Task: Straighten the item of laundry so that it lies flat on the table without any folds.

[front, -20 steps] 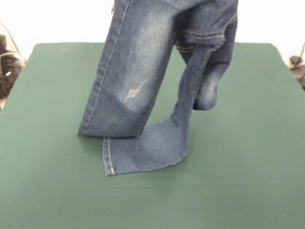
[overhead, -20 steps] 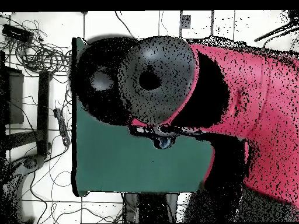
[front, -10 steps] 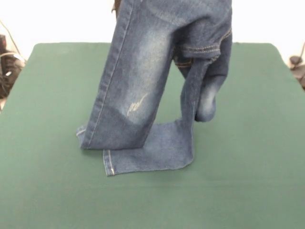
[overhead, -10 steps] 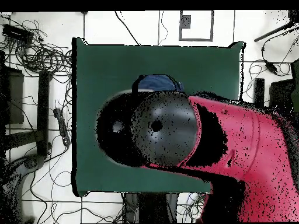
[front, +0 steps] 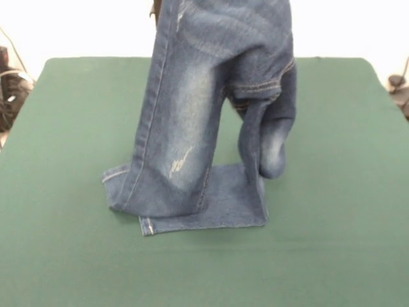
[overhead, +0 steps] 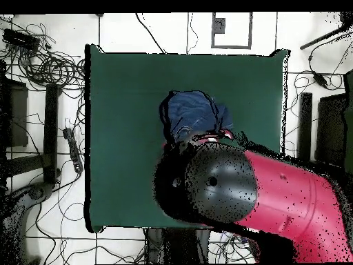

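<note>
Hanging from above the frame, the jeans (front: 211,96) drape down onto the green worktop (front: 332,192).
The claw itself is out of sight in the front view, but overhead it shows at the denim, closed on the jeans. In the front view, both hemmed leg ends lie on the felt near the middle, the left leg folded over the flat one; overhead, the red arm (overhead: 289,207) covers part of the denim.

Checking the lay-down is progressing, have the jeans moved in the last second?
Yes. The jeans have sunk onto the table: more leg lies flat, and the hanging top shifted left.
</note>
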